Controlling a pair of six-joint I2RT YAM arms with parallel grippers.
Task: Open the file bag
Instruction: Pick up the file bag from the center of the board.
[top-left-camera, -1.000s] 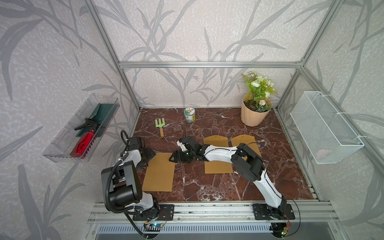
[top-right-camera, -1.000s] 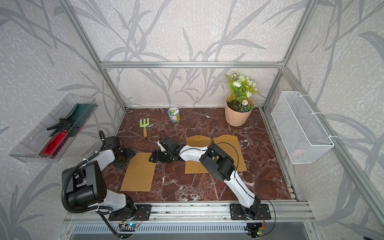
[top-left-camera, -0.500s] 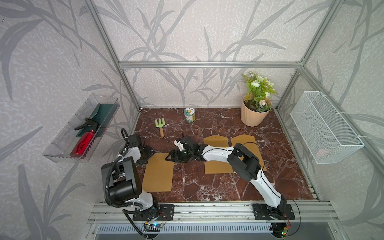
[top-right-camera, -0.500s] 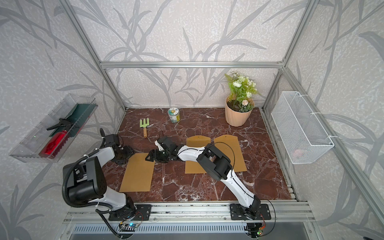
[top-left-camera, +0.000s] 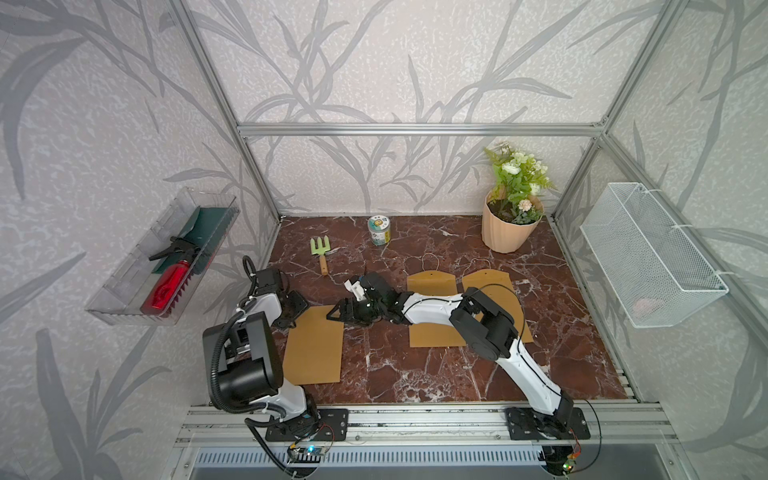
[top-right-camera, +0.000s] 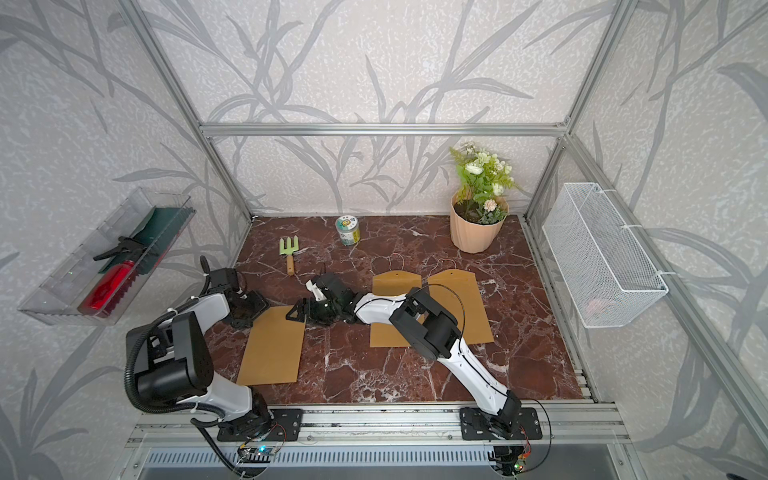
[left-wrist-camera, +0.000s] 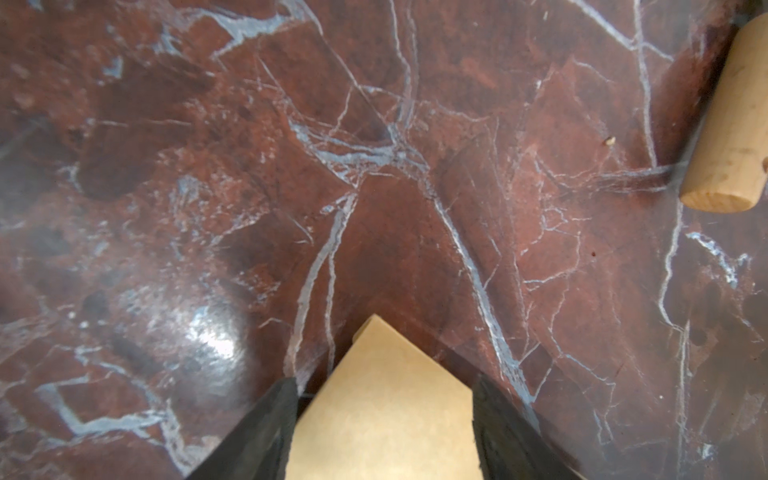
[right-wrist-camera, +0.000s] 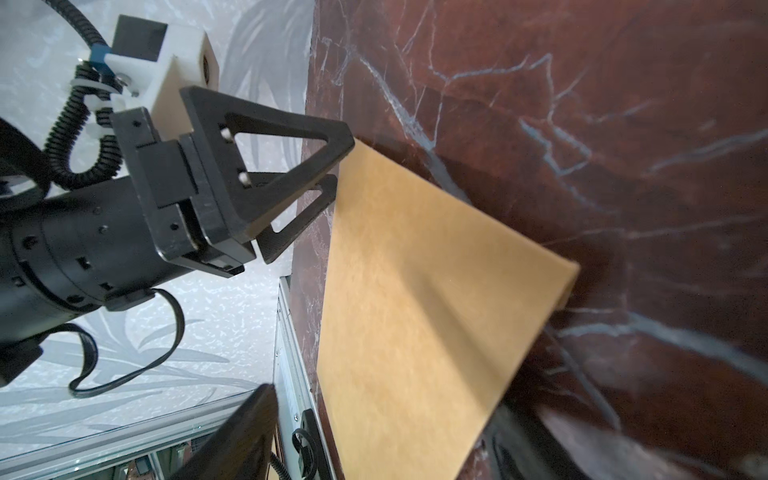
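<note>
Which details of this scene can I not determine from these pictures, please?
Flap of the left brown paper file bag: mostly hidden, perhaps underneath.
Right gripper fingers: right wrist view, blurred and cut off by the picture edge.
Pinkish item in the white wire basket: both top views, too small, behind mesh.

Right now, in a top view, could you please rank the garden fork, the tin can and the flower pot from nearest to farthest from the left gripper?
From the left gripper:
1. Garden fork, just beyond it.
2. Tin can, farther back, toward the middle.
3. Flower pot, back right corner.
</note>
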